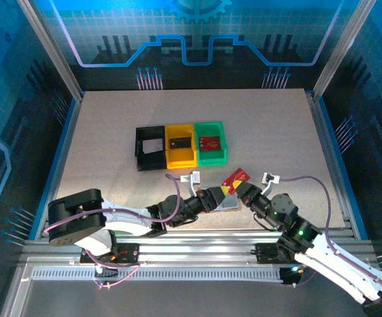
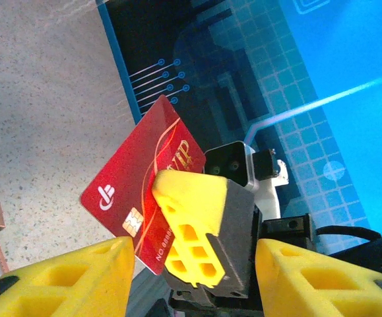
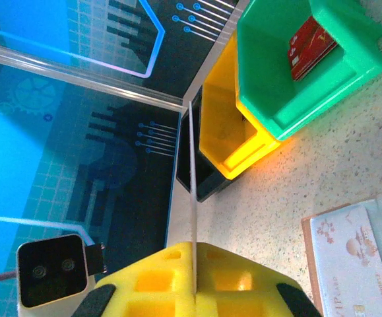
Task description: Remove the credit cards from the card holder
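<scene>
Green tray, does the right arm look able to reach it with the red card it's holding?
Probably yes. The right fingers pinch the red card clear of the table, and just bare surface lies between them and the open-topped green tray.

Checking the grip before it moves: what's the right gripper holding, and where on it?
The right gripper pinches a red card by one edge, beside the chip; the rest sticks out free.

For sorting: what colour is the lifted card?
The card is red with gold lettering; left wrist view.
</scene>
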